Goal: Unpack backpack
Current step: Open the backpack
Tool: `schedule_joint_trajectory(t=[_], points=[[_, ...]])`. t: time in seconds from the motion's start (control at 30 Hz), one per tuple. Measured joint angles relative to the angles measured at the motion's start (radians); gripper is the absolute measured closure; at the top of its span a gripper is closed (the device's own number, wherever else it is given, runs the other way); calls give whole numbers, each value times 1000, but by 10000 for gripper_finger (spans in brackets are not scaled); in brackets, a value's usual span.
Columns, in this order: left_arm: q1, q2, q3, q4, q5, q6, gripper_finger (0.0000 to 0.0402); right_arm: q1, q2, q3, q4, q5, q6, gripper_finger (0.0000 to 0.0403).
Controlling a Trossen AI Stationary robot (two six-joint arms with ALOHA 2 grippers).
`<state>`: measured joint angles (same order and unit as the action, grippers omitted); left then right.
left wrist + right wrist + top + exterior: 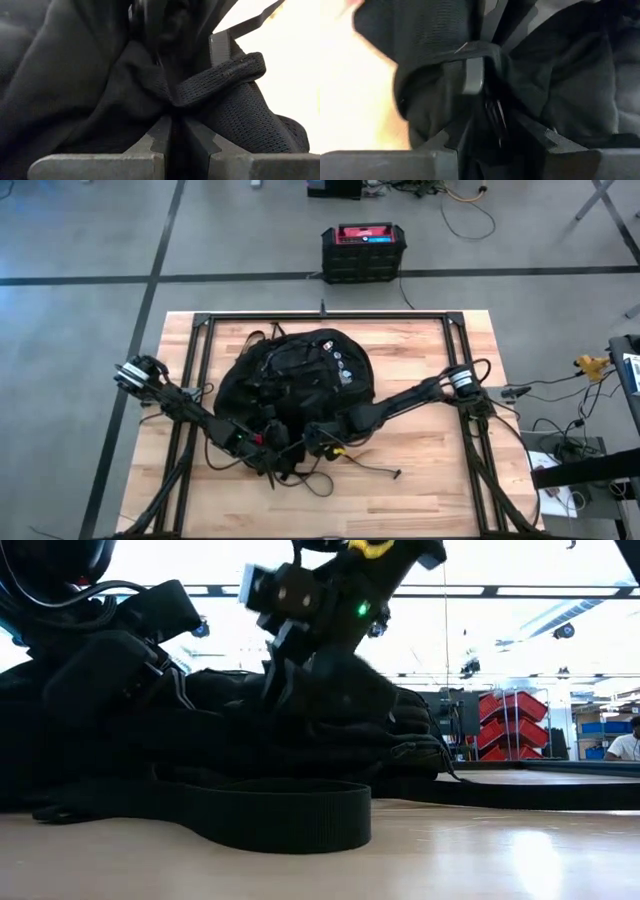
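The black backpack (295, 375) lies flat in the middle of the wooden table, and a webbing strap of it (280, 815) loops on the boards in front. My left gripper (262, 442) comes in from the table's left and is shut on black fabric at the pack's near edge. My right gripper (318, 438) reaches in from the right, close beside it at the same edge, with bunched fabric between its fingers. In the low view the right hand (330, 630) tilts down into the pack. My left gripper (172, 120) pinches a fold of black mesh fabric (172, 102) between its two fingers, which stand almost together. It comes slanting down from the table's near left. The fabric bunches up just past the fingertips. My right gripper (497, 125) has a bunch of black fabric (492, 107) between its two fingers, beside a grey plastic piece (472, 75). It slants down from the table's near right. The fingers stand a little apart around the bunch; how many layers it has cannot be told.
A black metal frame (320, 317) runs around the table top. A black crate with a red top (364, 252) stands on the floor beyond the far edge. Loose cords (375, 468) trail over the bare boards near the front edge.
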<state>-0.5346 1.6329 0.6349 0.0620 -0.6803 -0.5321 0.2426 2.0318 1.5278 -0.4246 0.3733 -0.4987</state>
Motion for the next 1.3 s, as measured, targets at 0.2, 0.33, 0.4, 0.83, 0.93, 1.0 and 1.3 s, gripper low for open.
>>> schedule_joint_trajectory(t=[0.2,0.33,0.4,0.83,0.93,1.0,1.3], points=[[0,0,-2,-3,12,-3,377,4,-22,9,-58,-6,77,301],[-1,0,-2,-6,18,-4,377,7,-22,9,-78,0,93,301],[-1,0,-3,-6,18,-5,377,7,-22,9,-73,2,103,301],[-2,1,-4,-2,19,-8,377,26,-51,23,-84,68,109,180],[-2,1,-4,-2,19,-8,377,25,-50,22,-94,64,114,203],[-2,1,-4,-2,19,-8,377,25,-49,15,-93,29,112,226],[-2,2,-4,0,19,-5,377,24,-49,8,36,-58,51,285]])
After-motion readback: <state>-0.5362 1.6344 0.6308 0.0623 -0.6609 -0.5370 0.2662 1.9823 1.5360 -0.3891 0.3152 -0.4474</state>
